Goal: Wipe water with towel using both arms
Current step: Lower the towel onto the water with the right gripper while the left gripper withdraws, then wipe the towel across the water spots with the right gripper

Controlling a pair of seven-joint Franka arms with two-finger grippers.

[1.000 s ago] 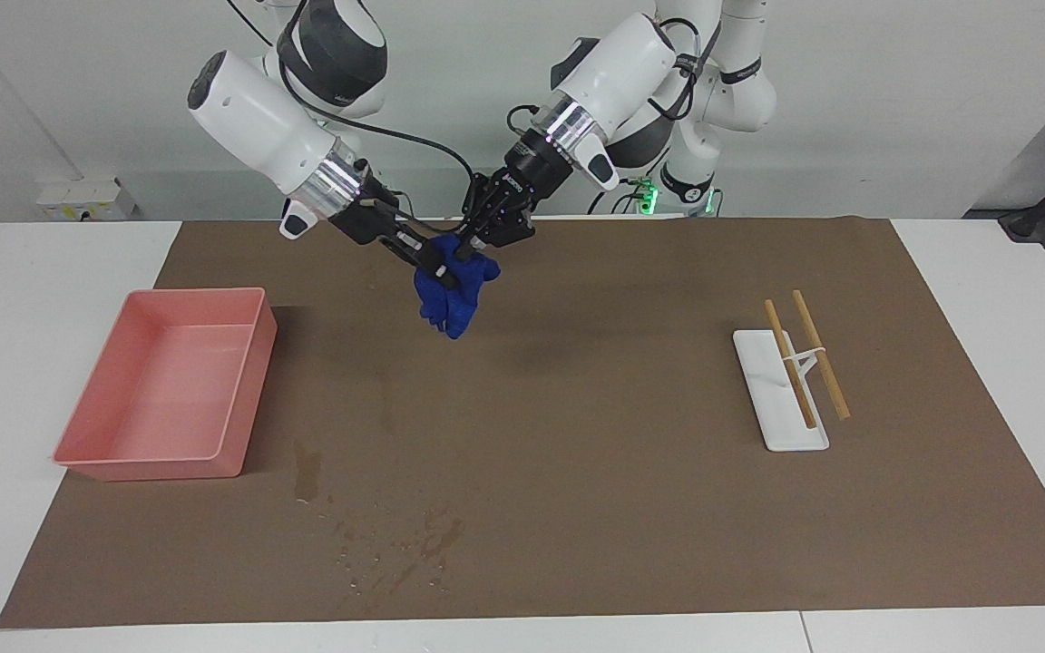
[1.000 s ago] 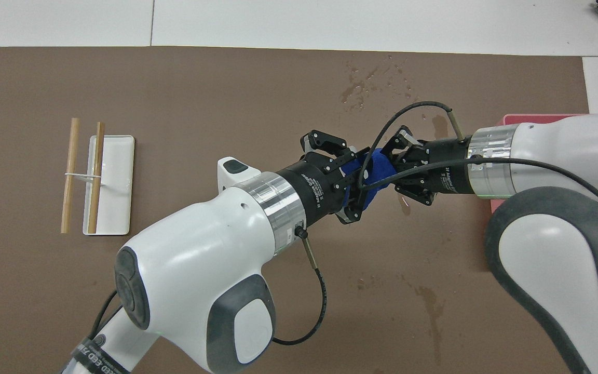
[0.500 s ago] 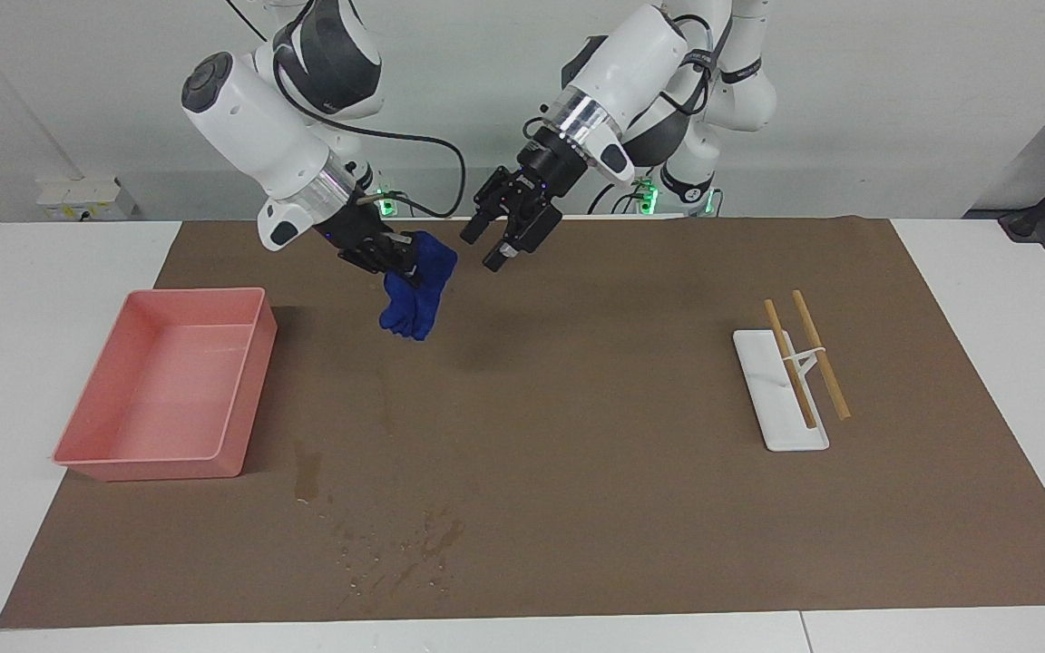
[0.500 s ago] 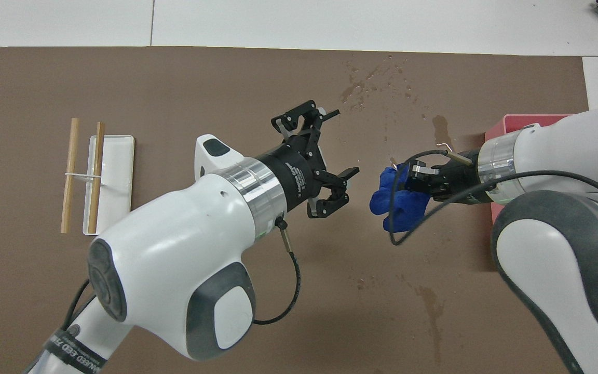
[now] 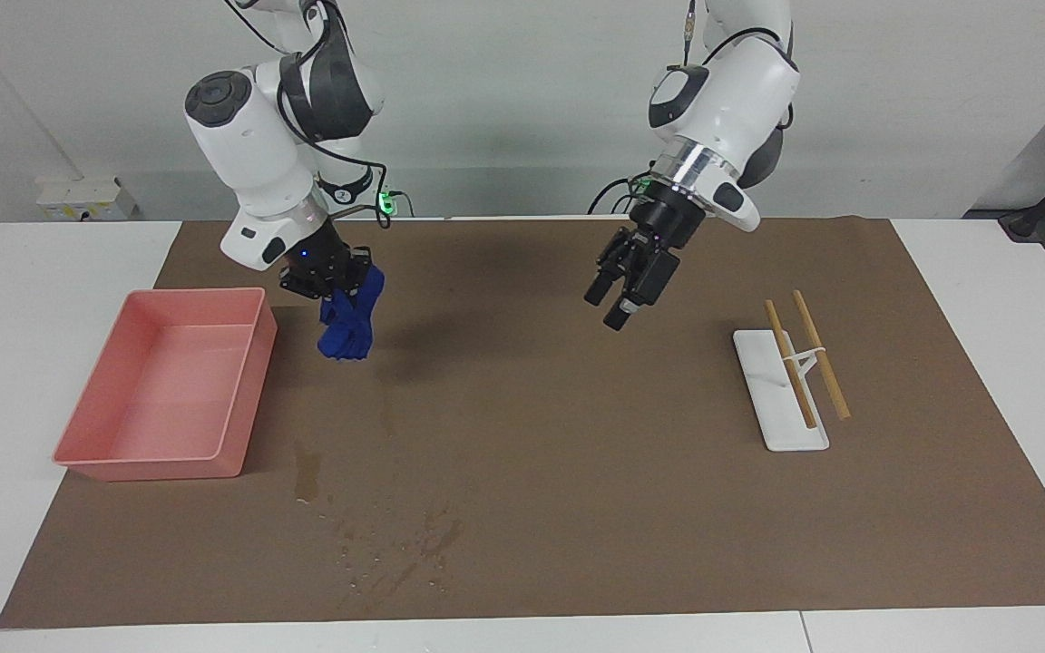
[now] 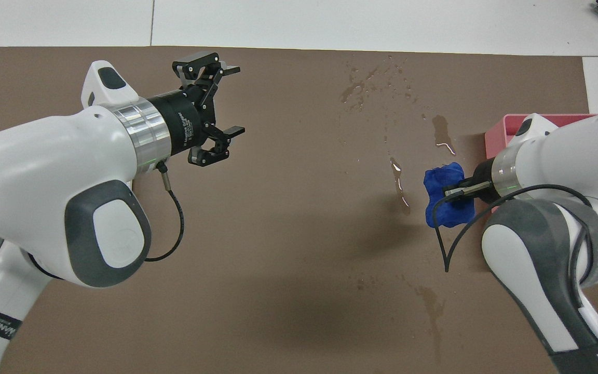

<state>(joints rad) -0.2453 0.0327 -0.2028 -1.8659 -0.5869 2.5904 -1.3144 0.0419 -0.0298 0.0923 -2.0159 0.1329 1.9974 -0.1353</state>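
hanging lengthwise down from the right end effector (image 5: 338,288), the towel (image 5: 347,326).

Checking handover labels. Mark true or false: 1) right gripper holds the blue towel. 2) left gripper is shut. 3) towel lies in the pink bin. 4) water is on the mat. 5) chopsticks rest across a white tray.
1) True: right gripper is shut on the blue towel.
2) False: left gripper is open, empty.
3) False: it hangs over the mat beside the pink bin.
4) True: water.
5) True: chopsticks, white tray.
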